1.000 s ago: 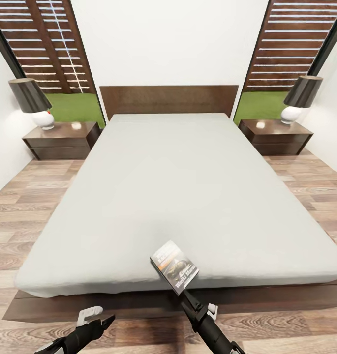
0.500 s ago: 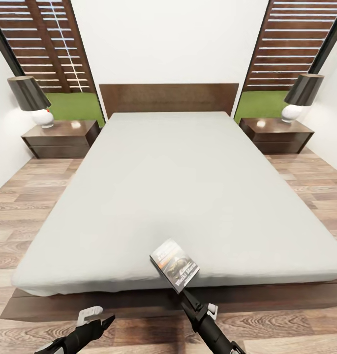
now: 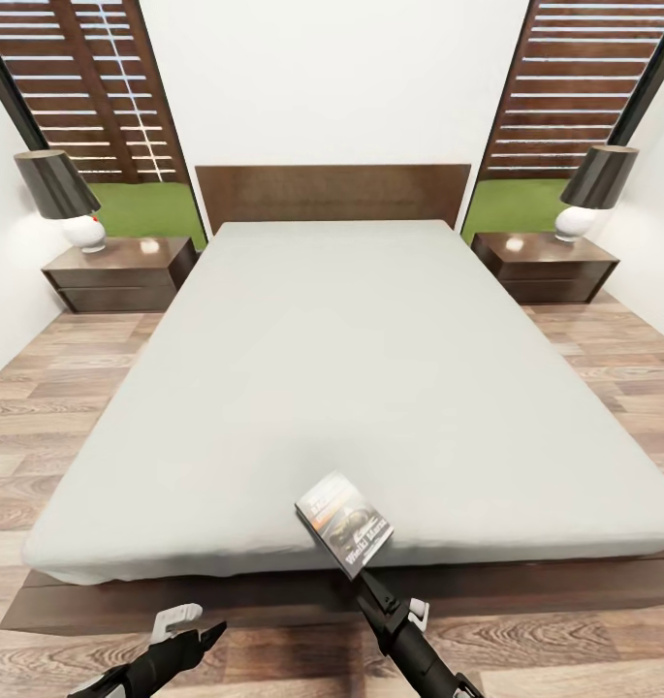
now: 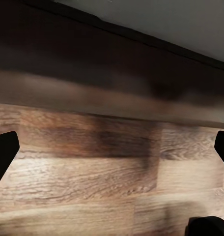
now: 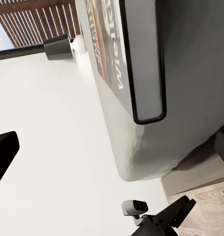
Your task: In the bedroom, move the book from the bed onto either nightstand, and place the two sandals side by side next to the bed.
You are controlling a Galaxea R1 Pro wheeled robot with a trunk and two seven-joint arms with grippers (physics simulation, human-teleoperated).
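The book (image 3: 344, 523), dark-covered with white lettering, sits at the foot edge of the pale grey bed (image 3: 351, 368), its near corner past the mattress edge. I cannot tell whether it lies flat or is raised. My right gripper (image 3: 390, 593) is just below that corner and open. In the right wrist view the book (image 5: 141, 59) shows edge-on between widely spread fingertips (image 5: 4, 150), which do not touch it. My left gripper (image 3: 196, 622) is open and low over the floor before the bed frame (image 4: 112, 73). Nightstands stand at left (image 3: 118, 274) and right (image 3: 545, 264). The sandals are out of view.
Each nightstand carries a dark-shaded lamp, at left (image 3: 65, 199) and at right (image 3: 593, 189). Wood plank floor (image 3: 50, 417) runs down both sides of the bed, with white walls close beyond. The dark headboard (image 3: 332, 194) stands against the back wall between two tall windows.
The whole view has shifted slightly, so the camera moved a little. The book and both grippers keep the same places in the picture.
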